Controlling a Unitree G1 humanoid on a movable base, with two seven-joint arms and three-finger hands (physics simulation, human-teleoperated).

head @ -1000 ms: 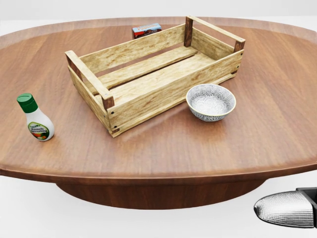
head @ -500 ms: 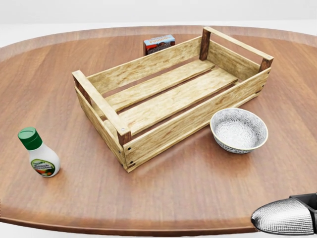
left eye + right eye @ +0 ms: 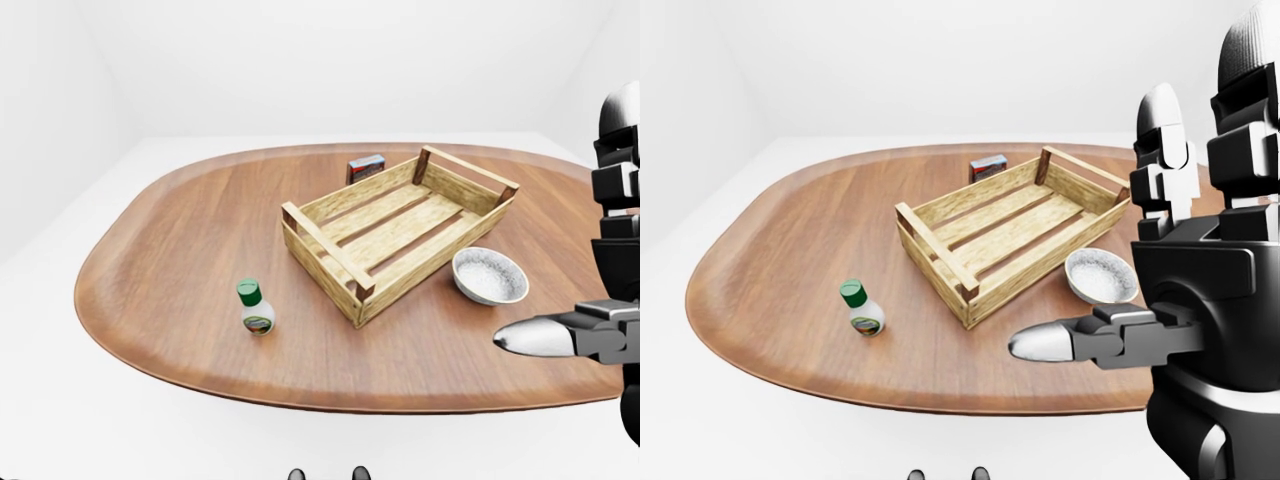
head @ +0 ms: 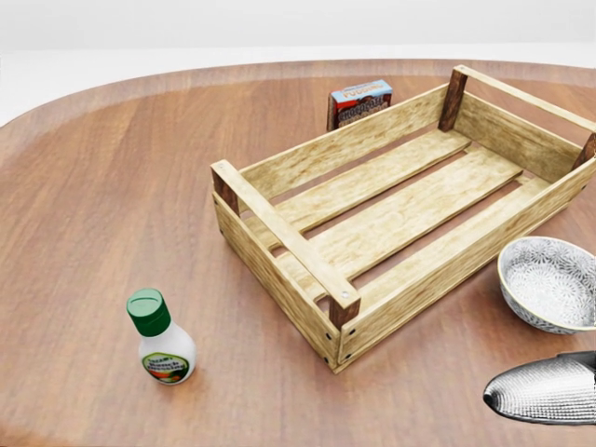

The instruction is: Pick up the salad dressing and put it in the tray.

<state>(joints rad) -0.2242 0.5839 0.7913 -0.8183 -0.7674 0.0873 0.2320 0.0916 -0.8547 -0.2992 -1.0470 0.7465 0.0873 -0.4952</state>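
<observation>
The salad dressing bottle [image 4: 160, 339] stands upright on the oval wooden table [image 3: 170, 250], green cap up, off the short end of the slatted wooden crate [image 4: 391, 214] that I take as the tray, at about eight o'clock from it in the head view and clearly apart from it. My right hand [image 3: 1180, 250] hangs raised at three o'clock in the right-eye view, fingers spread and holding nothing, thumb [image 3: 1045, 343] pointing toward nine. My left hand is not in view, so I cannot tell its fingers.

The risks I see: the bottle is narrow and top-heavy, so a sideways brush would likely tip or roll it toward the table edge at six o'clock. Reaching across with the right hand risks clipping the patterned bowl [image 4: 549, 282] or the crate corner. A small box [image 4: 361, 101] beyond the crate at twelve looks safely clear
</observation>
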